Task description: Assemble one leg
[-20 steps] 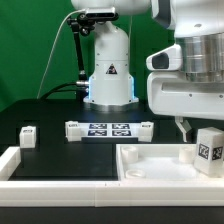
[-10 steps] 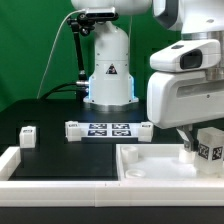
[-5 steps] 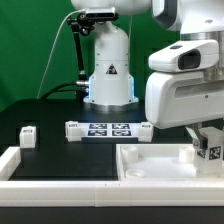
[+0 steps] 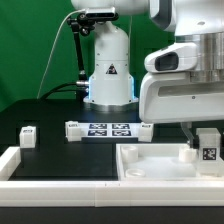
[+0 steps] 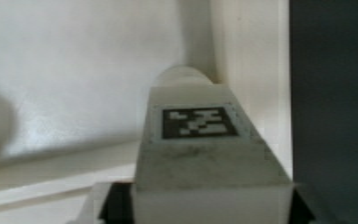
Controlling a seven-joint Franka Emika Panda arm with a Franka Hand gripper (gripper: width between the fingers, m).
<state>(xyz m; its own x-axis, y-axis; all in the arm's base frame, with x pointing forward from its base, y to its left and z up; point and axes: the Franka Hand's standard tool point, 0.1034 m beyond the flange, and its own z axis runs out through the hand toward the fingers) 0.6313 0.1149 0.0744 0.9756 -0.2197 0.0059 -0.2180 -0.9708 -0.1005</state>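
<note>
My gripper [image 4: 206, 134] is shut on a leg [image 4: 209, 147], a small white post with a black-and-white tag on its face. It holds the leg standing in the front right corner of the large white square piece [image 4: 150, 166]. In the wrist view the leg [image 5: 197, 135] fills the middle, tag facing the camera, clamped near its top between the dark fingers [image 5: 115, 205] of my gripper [image 5: 202, 205]. Behind it lies the white square piece [image 5: 69, 70]. A small white block stands on the black table at the exterior view's left.
The marker board [image 4: 105, 129] lies in the middle of the table, with a small white block [image 4: 143, 131] at its right end. A small white stub [image 4: 188, 153] stands on the square piece next to the held leg. A white rim [image 4: 20, 165] runs along the front left. The robot base [image 4: 108, 70] is behind.
My gripper has turned and closed on the leg, now over the square piece's front right corner. Nothing else moved.
</note>
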